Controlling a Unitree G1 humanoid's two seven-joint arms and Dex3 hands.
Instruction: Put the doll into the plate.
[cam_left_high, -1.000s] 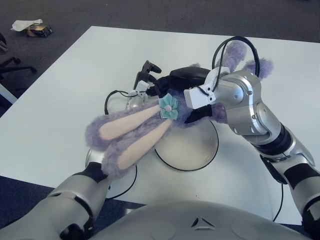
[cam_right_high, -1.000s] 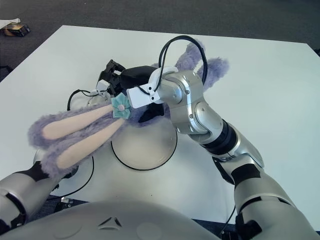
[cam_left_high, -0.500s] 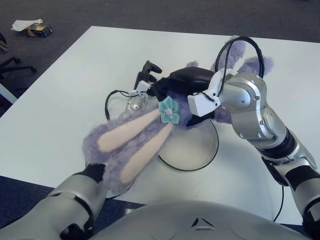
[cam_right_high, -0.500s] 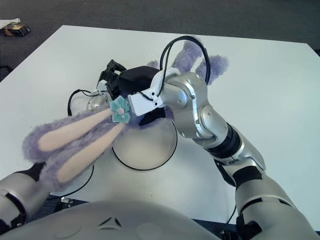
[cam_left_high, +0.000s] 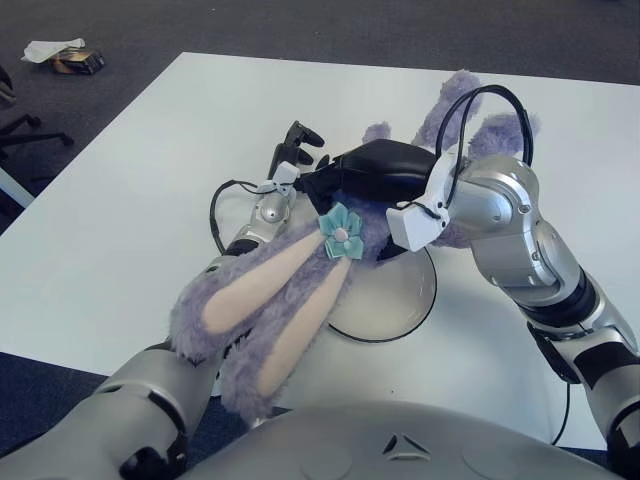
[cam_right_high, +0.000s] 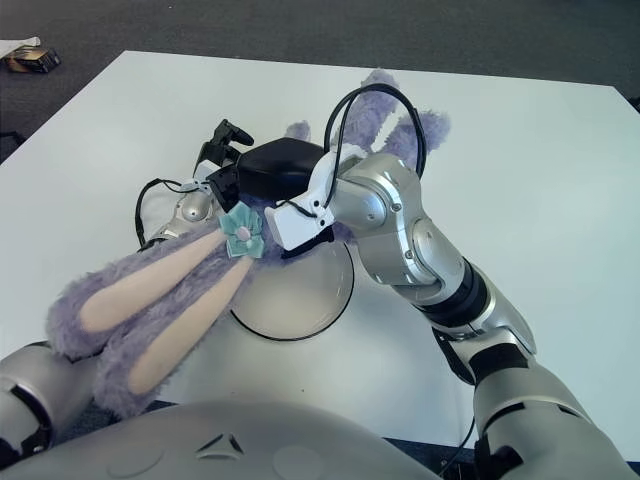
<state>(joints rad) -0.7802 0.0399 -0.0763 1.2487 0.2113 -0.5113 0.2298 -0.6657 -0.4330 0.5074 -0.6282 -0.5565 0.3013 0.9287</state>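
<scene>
Drooping lower now, the doll (cam_left_high: 300, 290) is hanging over the plate (cam_left_high: 395, 300), the right hand (cam_left_high: 375, 175) gripping it for lowering.

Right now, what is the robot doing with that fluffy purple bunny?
The robot holds the purple bunny doll over the white table with its right hand. Its right hand is wrapped over the doll's middle, and its left hand shows at the doll's far left side. The long ears hang toward the robot, with a teal flower at their base. The plate sits just below, and the doll isn't lying in it yet.
</scene>
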